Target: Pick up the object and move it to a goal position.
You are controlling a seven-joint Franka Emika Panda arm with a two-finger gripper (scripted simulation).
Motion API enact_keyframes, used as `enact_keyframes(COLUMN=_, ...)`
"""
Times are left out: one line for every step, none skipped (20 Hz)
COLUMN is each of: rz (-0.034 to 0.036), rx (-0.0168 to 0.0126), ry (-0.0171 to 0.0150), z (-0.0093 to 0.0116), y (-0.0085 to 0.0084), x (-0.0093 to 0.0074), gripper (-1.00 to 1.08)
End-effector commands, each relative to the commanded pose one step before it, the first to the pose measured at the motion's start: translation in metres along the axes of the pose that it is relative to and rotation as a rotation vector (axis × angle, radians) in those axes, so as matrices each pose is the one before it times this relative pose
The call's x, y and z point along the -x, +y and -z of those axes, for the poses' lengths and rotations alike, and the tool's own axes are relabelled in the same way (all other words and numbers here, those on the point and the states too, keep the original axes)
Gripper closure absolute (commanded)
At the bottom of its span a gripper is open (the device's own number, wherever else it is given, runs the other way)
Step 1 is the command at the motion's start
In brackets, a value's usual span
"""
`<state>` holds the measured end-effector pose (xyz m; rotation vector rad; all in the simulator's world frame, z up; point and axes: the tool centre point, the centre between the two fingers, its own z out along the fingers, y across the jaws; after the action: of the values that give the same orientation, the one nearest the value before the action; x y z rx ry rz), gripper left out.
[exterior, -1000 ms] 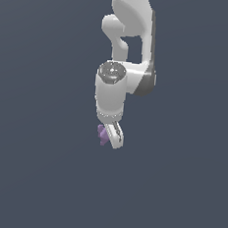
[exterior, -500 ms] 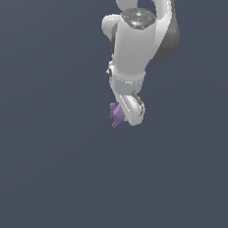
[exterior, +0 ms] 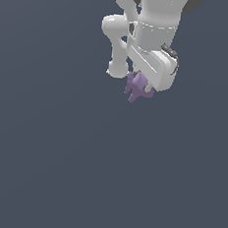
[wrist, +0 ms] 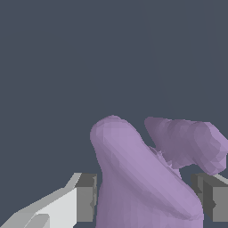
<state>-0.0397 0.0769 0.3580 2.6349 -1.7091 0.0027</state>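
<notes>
Holding the object point(exterior: 136, 88) clamped between the jaws, lobes protruding below the gripper point(wrist: 149, 198), well aloft; pick-up done, transfer to goal left; no goal marker visible in either view

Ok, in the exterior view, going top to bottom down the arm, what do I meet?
White arm link → pincer → purple lumpy object sticking out beneath it, gripped between the fingers; below that, only plain dark background.
</notes>
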Motion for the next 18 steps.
enact_keyframes(rz=-0.0005, rx=0.00071, ry=0.00053, z=0.02823, y=0.0031, x=0.01412, gripper=1.08)
enact_keyframes(rz=0.0, rx=0.0, ry=0.0, z=0.01097, y=0.00085, x=0.00548, gripper=1.08)
enact_keyframes(rz=0.0, rx=0.0, ry=0.0, z=0.01074, y=0.0008, x=0.00538, gripper=1.08)
enact_keyframes(rz=0.0, rx=0.0, ry=0.0, z=0.01048, y=0.00073, x=0.00526, gripper=1.08)
enact_keyframes(rz=0.00047, rx=-0.00013, ry=0.00001, z=0.01024, y=0.00065, x=0.00538, gripper=1.08)
enact_keyframes(rz=0.0, rx=0.0, ry=0.0, z=0.00978, y=0.00057, x=0.00492, gripper=1.08)
enact_keyframes(rz=0.0, rx=0.0, ry=0.0, z=0.00923, y=0.00049, x=0.00465, gripper=1.08)
enact_keyframes(rz=0.00025, rx=-0.00005, ry=-0.00041, z=0.0086, y=0.00041, x=0.00431, gripper=1.08)
enact_keyframes(rz=0.0, rx=0.0, ry=0.0, z=0.00803, y=0.00036, x=0.00406, gripper=1.08)
enact_keyframes(rz=0.00041, rx=-0.00009, ry=-0.00055, z=0.00744, y=0.00029, x=0.00375, gripper=1.08)
enact_keyframes(rz=0.0, rx=0.0, ry=0.0, z=0.00689, y=0.00022, x=0.00349, gripper=1.08)
enact_keyframes(rz=0.0003, rx=-0.00006, ry=-0.00038, z=0.00633, y=0.00013, x=0.00318, gripper=1.08)
enact_keyframes(rz=0.0, rx=0.0, ry=0.0, z=0.00578, y=0.00005, x=0.00292, gripper=1.08)
enact_keyframes(rz=0.0, rx=0.0, ry=0.0, z=0.00526, y=0.0, x=0.00265, gripper=1.08)
enact_keyframes(rz=0.00041, rx=-0.00009, ry=-0.00055, z=0.00475, y=-0.00002, x=0.00235, gripper=1.08)
enact_keyframes(rz=0.0, rx=0.0, ry=0.0, z=0.00425, y=-0.00004, x=0.00215, gripper=1.08)
enact_keyframes(rz=0.0, rx=0.0, ry=0.0, z=0.00375, y=-0.00005, x=0.00189, gripper=1.08)
enact_keyframes(rz=0.00029, rx=-0.00006, ry=-0.00039, z=0.00325, y=-0.00005, x=0.0016, gripper=1.08)
